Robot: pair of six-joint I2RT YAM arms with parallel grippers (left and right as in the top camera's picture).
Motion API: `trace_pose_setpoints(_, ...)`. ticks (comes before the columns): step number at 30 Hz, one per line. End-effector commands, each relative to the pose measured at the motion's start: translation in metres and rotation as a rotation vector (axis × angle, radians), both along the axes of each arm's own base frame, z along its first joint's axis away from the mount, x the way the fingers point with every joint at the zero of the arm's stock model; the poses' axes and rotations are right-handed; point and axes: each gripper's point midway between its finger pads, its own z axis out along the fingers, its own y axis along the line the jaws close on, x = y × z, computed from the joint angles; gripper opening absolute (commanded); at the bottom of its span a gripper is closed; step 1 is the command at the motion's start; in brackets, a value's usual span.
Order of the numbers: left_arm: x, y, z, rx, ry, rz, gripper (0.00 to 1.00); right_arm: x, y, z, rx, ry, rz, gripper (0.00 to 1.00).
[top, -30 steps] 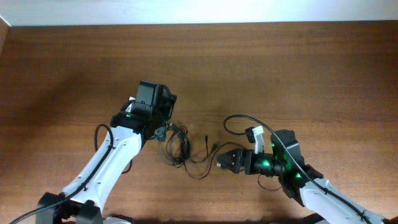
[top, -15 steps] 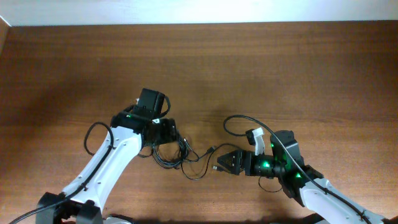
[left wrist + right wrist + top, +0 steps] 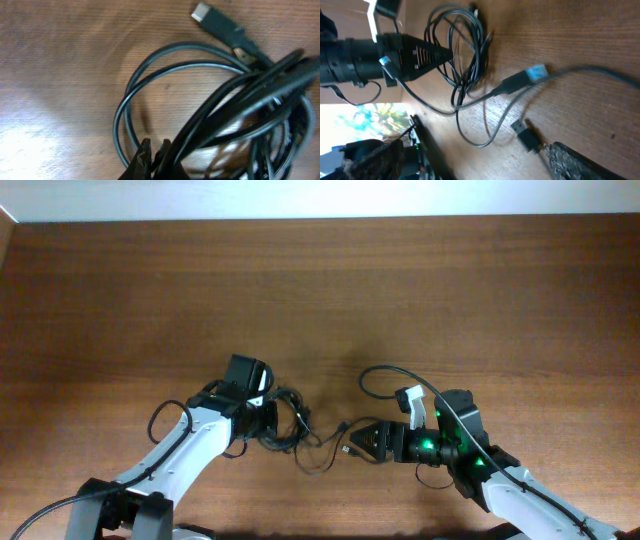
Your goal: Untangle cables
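The cables (image 3: 290, 412) lie bunched in a loose black coil on the wooden table between my two arms, with one strand looping out toward the front (image 3: 318, 464). My left gripper (image 3: 271, 421) is down on the coil's left side and shut on a few strands. In the left wrist view its tips (image 3: 155, 151) pinch the cords (image 3: 240, 95), and a plug end (image 3: 212, 20) lies beyond. My right gripper (image 3: 353, 442) stands open just right of the coil, with nothing in it. A small USB plug (image 3: 525, 134) lies just off one finger (image 3: 580, 161). A blue-tipped plug (image 3: 536, 73) lies farther out.
A thicker black cable (image 3: 385, 373) arcs from my right arm's wrist, and another loops beside my left arm (image 3: 160, 412). The table's far edge (image 3: 320, 220) meets a white wall.
My left gripper has swung toward the front onto the coil and gone from open to shut on strands. The coil has shifted slightly. My right gripper has hardly moved.
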Motion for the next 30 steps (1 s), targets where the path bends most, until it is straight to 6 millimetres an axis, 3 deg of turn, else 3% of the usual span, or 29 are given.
trace_pose_setpoints(1,0.01,-0.036,0.015,-0.215,-0.024,0.004,0.0,0.008,-0.002,0.0,-0.06,-0.148,0.039,0.75)
trace_pose_setpoints(3,0.02,-0.062,0.038,-0.349,-0.092,-0.114,0.0,0.016,0.0,0.01,-0.061,-0.201,0.047,0.76)
trace_pose_setpoints(5,0.035,-0.089,0.082,-0.558,-0.21,-0.222,0.0,0.024,0.009,0.039,-0.012,-0.284,0.079,0.76)
trace_pose_setpoints(7,0.035,-0.113,0.127,-0.744,-0.34,-0.415,0.0,0.027,0.017,0.074,0.048,-0.369,0.118,0.76)
trace_pose_setpoints(10,0.026,-0.119,0.144,-0.852,-0.351,-0.48,0.0,0.04,0.013,0.104,0.053,-0.474,0.091,0.76)
trace_pose_setpoints(15,0.016,-0.13,0.169,-0.974,-0.396,-0.606,0.0,0.08,-0.023,0.11,-0.029,-0.514,-0.096,0.73)
trace_pose_setpoints(22,0.009,-0.133,0.177,-1.021,-0.397,-0.645,0.0,0.076,0.004,0.092,-0.049,-0.482,-0.056,0.5)
trace_pose_setpoints(23,0.008,-0.133,0.177,-1.027,-0.395,-0.65,0.0,0.076,0.011,0.095,-0.032,-0.499,-0.044,0.44)
trace_pose_setpoints(25,0.009,-0.133,0.177,-1.025,-0.395,-0.648,0.0,0.075,0.019,0.1,-0.008,-0.532,-0.021,0.1)
trace_pose_setpoints(26,0.011,-0.132,0.175,-1.01,-0.399,-0.638,0.0,0.074,0.02,0.101,-0.003,-0.529,-0.013,0.04)
trace_pose_setpoints(28,0.03,-0.12,0.15,-0.856,-0.389,-0.506,0.0,0.06,0.028,0.106,0.053,-0.52,0.063,0.04)
trace_pose_setpoints(30,0.053,-0.076,0.099,-0.559,-0.304,-0.183,0.0,0.041,0.034,0.12,0.129,-0.531,0.157,0.04)
